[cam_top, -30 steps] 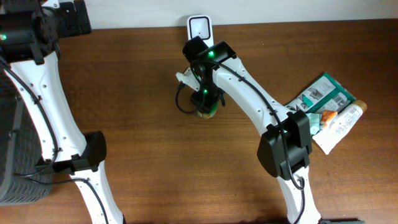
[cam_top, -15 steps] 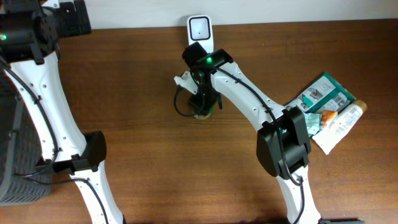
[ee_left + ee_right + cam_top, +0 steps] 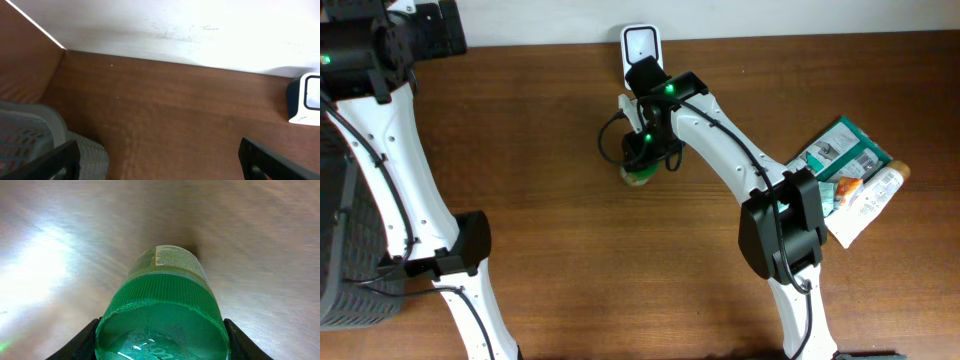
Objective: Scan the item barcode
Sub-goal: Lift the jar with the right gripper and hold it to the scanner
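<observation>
Green-capped jar (image 3: pixel 165 295) | we see right gripper (image 3: pixel 160 336) clamped on its cap, near scanner (image 3: pixel 641 45) | left gripper (image 3: pixel 160 162) spread wide near basket (image 3: pixel 30 135)

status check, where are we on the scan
Left gripper open, empty, by basket. Right gripper shut on green-capped jar, just in front of scanner. Nothing between them.

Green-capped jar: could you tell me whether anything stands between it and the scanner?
Nothing loose does: between the jar and the scanner, only the right arm's own wrist hangs over the table.
</observation>
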Tool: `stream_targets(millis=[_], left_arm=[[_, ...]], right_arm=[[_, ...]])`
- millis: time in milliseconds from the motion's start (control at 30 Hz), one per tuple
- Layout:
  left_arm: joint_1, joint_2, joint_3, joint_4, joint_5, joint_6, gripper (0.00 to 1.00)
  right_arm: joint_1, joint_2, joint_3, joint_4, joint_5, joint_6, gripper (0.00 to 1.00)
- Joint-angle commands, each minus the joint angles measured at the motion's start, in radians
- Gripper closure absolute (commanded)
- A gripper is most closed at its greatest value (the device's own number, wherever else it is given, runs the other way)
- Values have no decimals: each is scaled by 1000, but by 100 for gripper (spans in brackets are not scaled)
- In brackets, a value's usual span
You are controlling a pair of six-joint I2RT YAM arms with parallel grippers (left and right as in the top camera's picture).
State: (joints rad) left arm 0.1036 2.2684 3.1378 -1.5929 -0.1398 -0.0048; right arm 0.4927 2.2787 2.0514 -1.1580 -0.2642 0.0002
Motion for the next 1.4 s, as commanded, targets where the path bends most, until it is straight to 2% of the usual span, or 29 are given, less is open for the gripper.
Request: stream_targets(millis=[0,100,500,600,767,933,1033,1167,1200,1300,1367], left_arm=[[2,5,-2,-2,-15,-10,1],[2,5,-2,-2,-15,-10,1],[2,5,-2,-2,-15,-10,1],[2,5,-2,-2,-14,-10,1],[2,5,-2,-2,-15,-10,1],[2,5,-2,-2,-15,-10,1],[2,5,-2,-2,-15,-10,1],[2,5,-2,-2,-15,-10,1],[2,5,-2,-2,-15,-10,1],[2,5,-2,-2,-15,-10,1],[2,5,-2,-2,-15,-10,1]], right_arm=[[-40,-40,57,-5,-301,-56,57],[-97,-86,94,-9,-534,-101,57],[-435,-220,109,-20,-1274,-97,56],[-489,-220,109,-50,-1288,-64,56],[-498,-220,109,-53,-1279,-64,56],[-460,-220,109,-48,-1125,-67,56],[-405,-219,109,-26,-901,-67,57],[-271,-212,109,31,-337,-67,57],[-216,-205,106,65,-106,-67,57],[-136,-178,105,137,244,-80,57],[-84,-140,105,234,482,-149,57]])
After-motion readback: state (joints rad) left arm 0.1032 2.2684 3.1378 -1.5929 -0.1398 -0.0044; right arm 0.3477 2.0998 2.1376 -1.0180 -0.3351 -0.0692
